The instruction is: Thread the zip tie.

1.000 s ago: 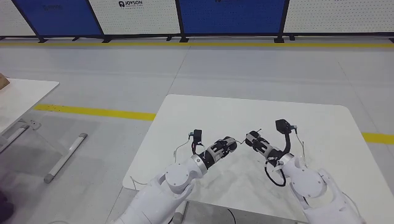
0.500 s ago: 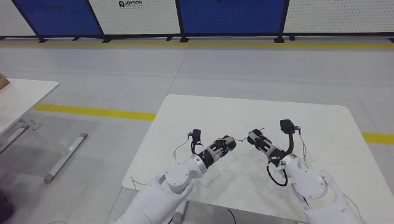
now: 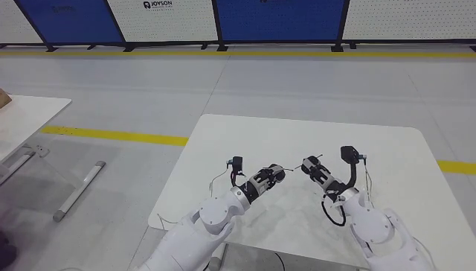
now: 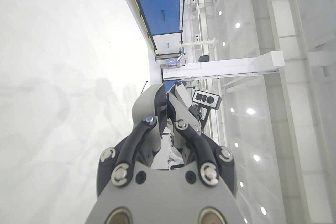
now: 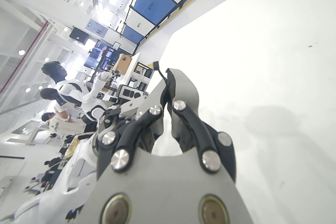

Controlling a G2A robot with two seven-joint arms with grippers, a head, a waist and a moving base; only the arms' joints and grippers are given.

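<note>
**Over the table's near half: aim the tail at the head before pushing**

Both arms sit above the table, toward its near edge, with the gripper tips facing each other and just apart. The right gripper is clamped on the zip tie. The strap is pinched between its pads and the square head pokes out past the tips. The left gripper has its fingers pressed together too. A thin black tip sticks out beside them, which I take for the tail end, though I can't see the pinch itself. So the tie is up off the table, held between the two arms, and not threaded yet as far as I can judge.

How I'd run it:
- Freeze the right arm and treat the head as the target.
- Turn the left wrist so the tail points straight into the slot, not across it.
- I can't tell which way the slot faces, so I'd check the right wrist view before committing.
- The free tail is short, which means less flop, so I wouldn't regrip.
- Creep in slowly with small corrections only.
- If the tail bows, back off and re-aim. Pushing harder would likely buckle it or twist the head in the pads.
</note>
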